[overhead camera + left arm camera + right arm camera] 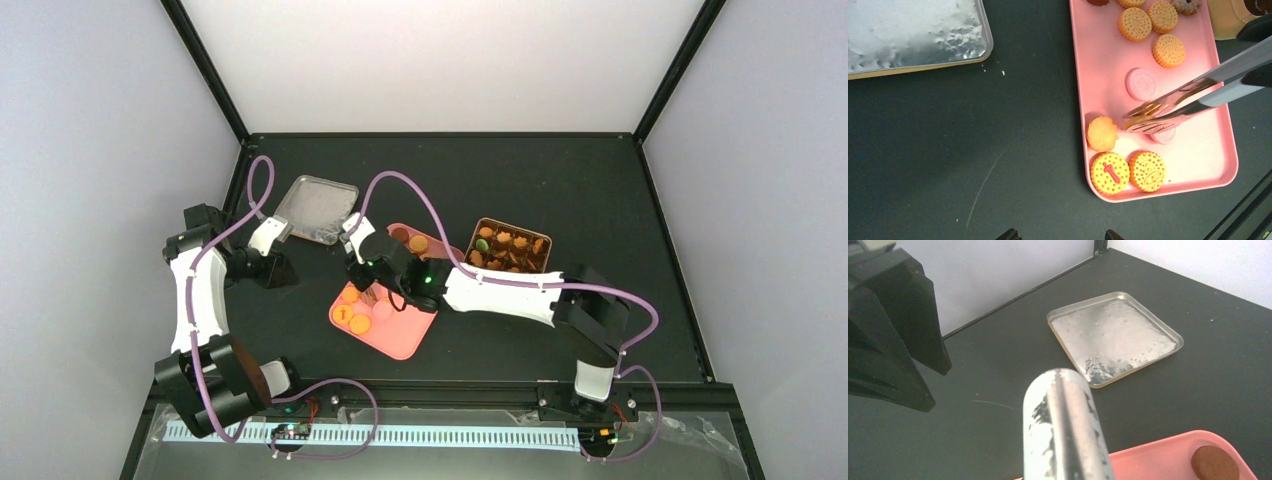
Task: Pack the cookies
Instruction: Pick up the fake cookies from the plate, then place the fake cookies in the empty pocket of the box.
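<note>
Right gripper (368,268): clamped on tongs (1198,92), whose nearly closed tips pinch an orange one of the cookies (1168,50) over the pink tray (1098,65).
Left gripper (1060,235): fingertips apart, empty, above the table (948,150).
Edges: two orange cookies sit in a tray corner, close to its rim.
Elsewhere: more cookies fill the gold tin (547,240).
Open room: bare table between silver lid (908,35) and tray.

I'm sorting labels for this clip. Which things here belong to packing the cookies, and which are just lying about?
Part of the job:
- cookies
- pink tray they lie on
- tongs, tips around an orange cookie
- gold tin with cups

Lying about:
- silver lid, beside the tray
- white specks near it
</note>
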